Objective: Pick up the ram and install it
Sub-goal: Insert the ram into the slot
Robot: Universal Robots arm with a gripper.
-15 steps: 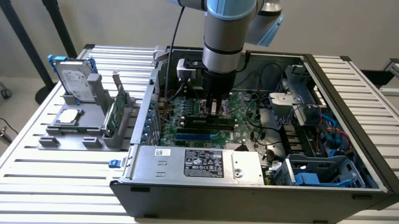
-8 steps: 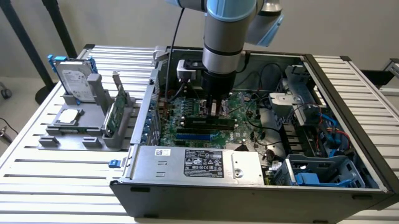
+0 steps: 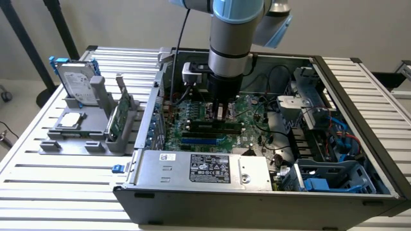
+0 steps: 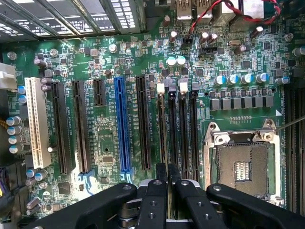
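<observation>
Squarely between the claw [image 4: 169,191] fingers, the ram [image 4: 164,138], above its slot.

From where I stand, no text can really be read: the white label [image 3: 210,168] on the grey power supply box [image 3: 199,171] and the small white printing on the green motherboard [image 4: 109,133] are too small to make out.

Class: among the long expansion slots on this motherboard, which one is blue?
The single blue slot, between black slots; the others are black, plus one white slot.
</observation>
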